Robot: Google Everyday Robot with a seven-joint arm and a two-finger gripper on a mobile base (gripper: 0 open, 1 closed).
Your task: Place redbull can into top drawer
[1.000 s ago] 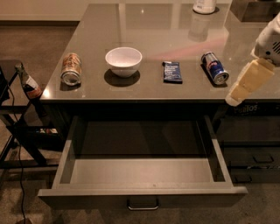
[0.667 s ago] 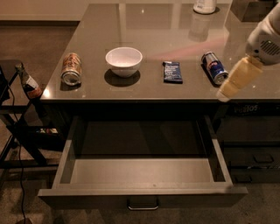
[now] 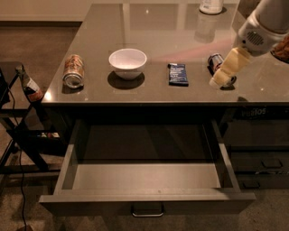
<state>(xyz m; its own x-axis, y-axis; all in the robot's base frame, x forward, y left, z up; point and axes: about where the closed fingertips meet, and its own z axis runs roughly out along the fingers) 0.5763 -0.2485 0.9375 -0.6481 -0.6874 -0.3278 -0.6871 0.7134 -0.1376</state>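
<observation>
Since a second ago the hand has slid left across the right end of the bench. Then it hung off the bench's front right corner, clear of the redbull can. Now its cream tip lies over the near end of that can. Nothing else has shifted; the can, the bowl and the rest lie where they did.

One grey bench fills the upper part of the view, its top glossy.

Below its front edge one wide top drawer stands pulled fully out. It is shallow with a bare grey floor, and it has a small metal handle at the centre of its dark front. To the right of it are smaller dark drawers, shut.

One white arm comes in from the upper right corner and slants down to the hand. Whether the hand is apart, together or clamped on the can cannot be told, since it covers part of the can.

On the bench there is one white bowl, upright, left of centre.

There are two cans, both lying on their sides. The orange-brown can is near the left edge. The redbull can is at the right, on the bench top and not in the drawer.

One flat dark-blue packet lies between the bowl and the redbull can.

One white container stands at the far edge.
</observation>
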